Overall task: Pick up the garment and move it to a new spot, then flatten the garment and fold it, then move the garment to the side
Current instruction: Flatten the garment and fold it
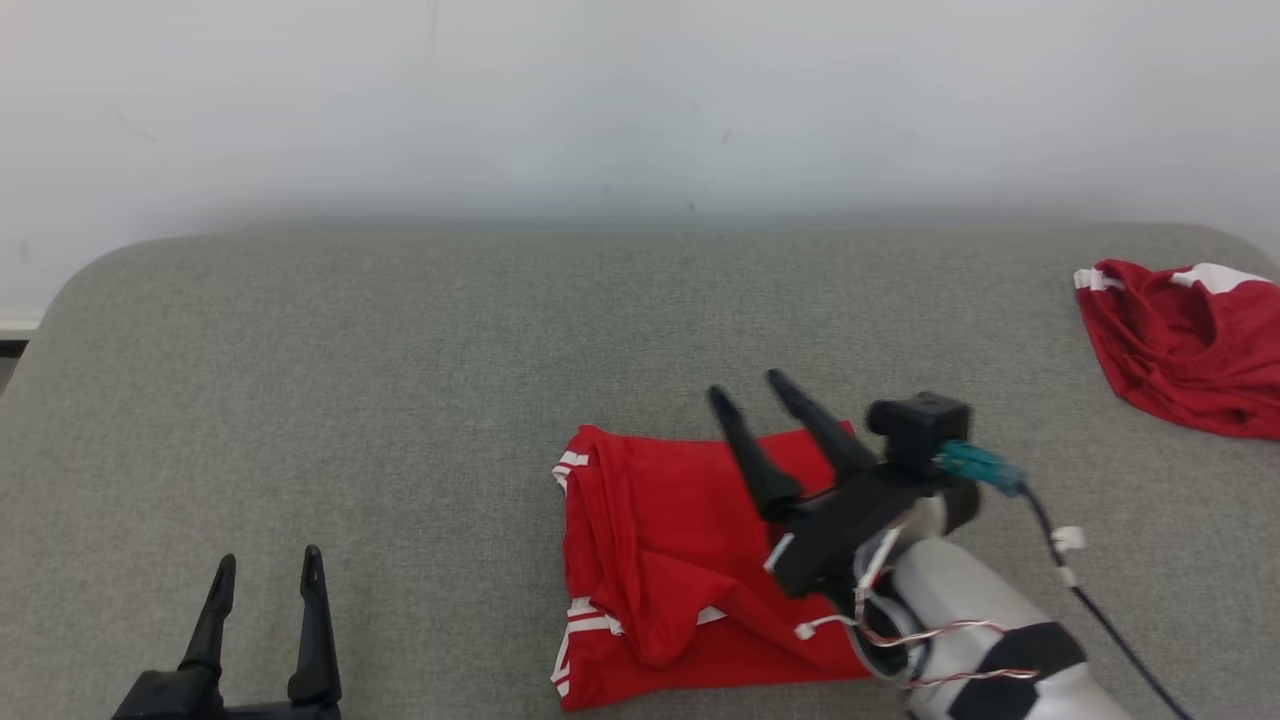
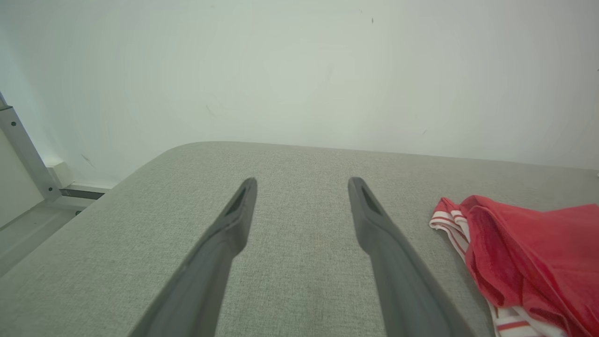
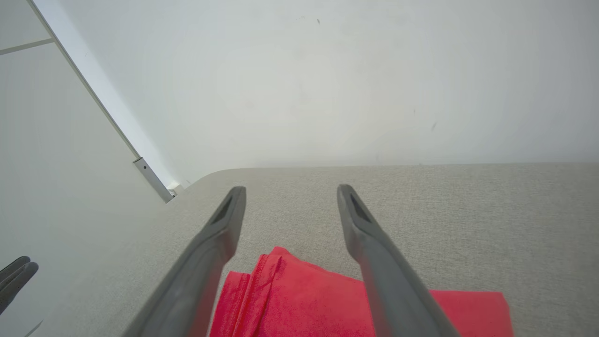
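A red garment (image 1: 680, 560) with white striped trim lies folded on the grey padded table, just right of centre near the front. My right gripper (image 1: 748, 392) hovers above its far right part, open, fingers pointing away, nothing between them. The right wrist view has the garment (image 3: 299, 304) below its spread fingers (image 3: 369, 243). At the lower left my left gripper (image 1: 268, 566) stands open over bare fabric, well left of the garment. The left wrist view shows the garment's striped edge (image 2: 514, 262) off to the right of the open left gripper (image 2: 302, 185).
A second red and white garment (image 1: 1190, 340) lies crumpled at the table's far right edge. The grey table surface (image 1: 350, 370) stretches bare to the left and back, ending at a white wall. A black cable (image 1: 1110, 620) trails from my right wrist.
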